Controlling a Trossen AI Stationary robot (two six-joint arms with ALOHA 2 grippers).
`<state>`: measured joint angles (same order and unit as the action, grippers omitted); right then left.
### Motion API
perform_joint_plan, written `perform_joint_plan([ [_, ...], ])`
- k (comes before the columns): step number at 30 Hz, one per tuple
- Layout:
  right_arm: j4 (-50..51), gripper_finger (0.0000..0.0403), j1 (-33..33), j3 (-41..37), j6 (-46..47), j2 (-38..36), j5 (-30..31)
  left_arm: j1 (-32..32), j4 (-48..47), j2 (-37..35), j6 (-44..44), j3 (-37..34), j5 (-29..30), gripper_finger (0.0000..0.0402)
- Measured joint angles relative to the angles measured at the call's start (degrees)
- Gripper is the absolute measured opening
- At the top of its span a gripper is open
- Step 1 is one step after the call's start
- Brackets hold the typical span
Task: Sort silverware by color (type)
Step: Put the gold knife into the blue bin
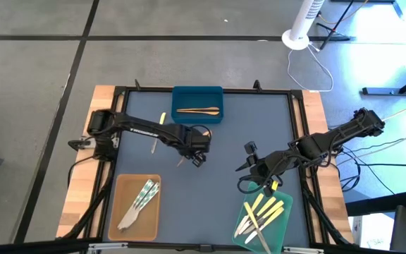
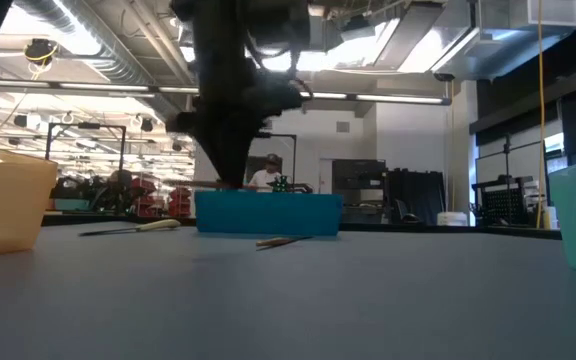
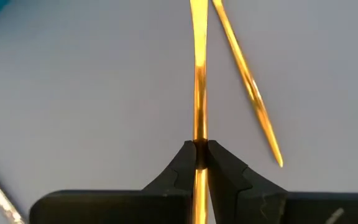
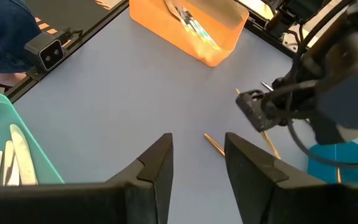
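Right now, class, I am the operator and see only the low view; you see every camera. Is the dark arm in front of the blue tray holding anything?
Observer: Yes. The left gripper is shut on a wood-brown utensil, pinched along its thin handle.
Operator: Is the brown piece lying on the table a separate one?
Observer: Yes. A second brown utensil lies loose beside the held one.
Operator: Where is the other arm?
Observer: The right gripper hovers above the table, its fingers open and empty.
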<state>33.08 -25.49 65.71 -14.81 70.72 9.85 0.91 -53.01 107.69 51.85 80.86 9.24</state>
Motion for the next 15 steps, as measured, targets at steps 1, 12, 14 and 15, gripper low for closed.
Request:
perform_joint_plan([
  [1,0.0,0.0133,0.0,0.0,0.0,0.0,0.0,0.1,-0.4,-0.5,-0.1,0.0,0.0,0.0016],
  [12,-0.1,0.0133,0.0,0.0,0.0,0.0,0.0,-1.1,-0.7,-7.3,-7.8,0.0,1.0,0.0016],
  [14,-0.1,0.0133,0.0,0.0,0.0,0.0,0.0,-1.6,-0.6,-8.0,-9.3,0.0,1.8,0.0016],
  [15,-0.1,0.0133,0.0,0.0,0.0,0.0,0.0,-2.0,-0.7,-8.2,-10.3,0.0,2.2,0.0016],
])
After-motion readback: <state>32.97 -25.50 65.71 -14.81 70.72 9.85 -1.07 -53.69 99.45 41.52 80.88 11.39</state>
